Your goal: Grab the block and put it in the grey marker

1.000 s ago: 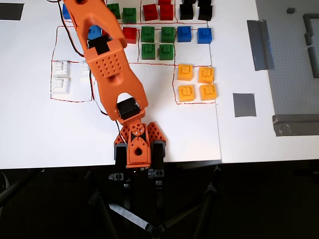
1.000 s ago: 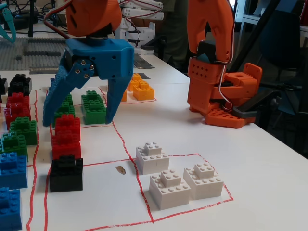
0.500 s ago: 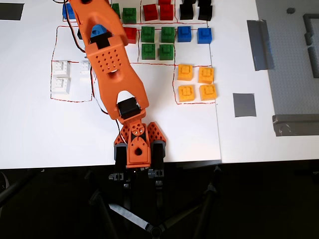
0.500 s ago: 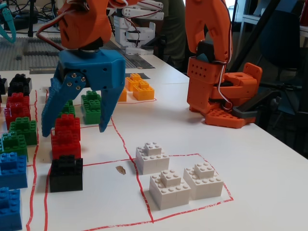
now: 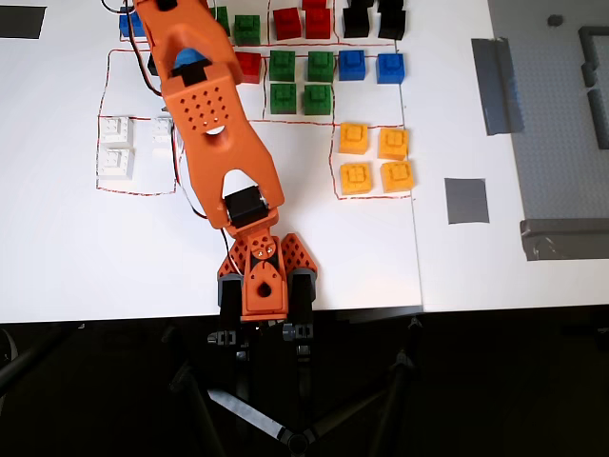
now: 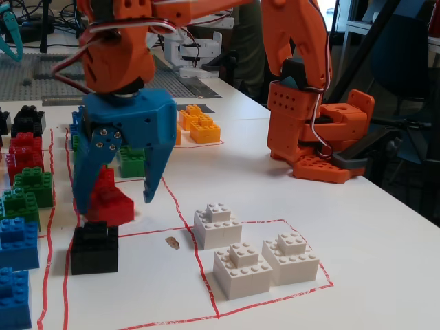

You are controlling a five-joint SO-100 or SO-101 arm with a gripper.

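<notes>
In the fixed view my blue gripper [image 6: 115, 204] hangs low over the table with its jaws spread. A red block [image 6: 113, 205] lies tilted between the fingers, close to the left finger [image 6: 86, 185] and apart from the right one. A black brick [image 6: 94, 249] stands just in front of it. In the overhead view the arm covers the gripper; one red brick [image 5: 249, 67] shows beside the arm and I cannot tell if it is the same block. The grey marker [image 5: 466, 200] is a flat square patch far to the right, bare.
Rows of green [image 5: 283, 65], blue [image 5: 352, 64], red [image 5: 285, 23] and black [image 5: 357, 19] bricks crowd around the gripper. Yellow bricks [image 5: 376, 157] lie between them and the marker. White bricks [image 5: 116, 150] sit left. A long grey tape strip [image 5: 495, 86] and grey baseplate [image 5: 561, 105] lie right.
</notes>
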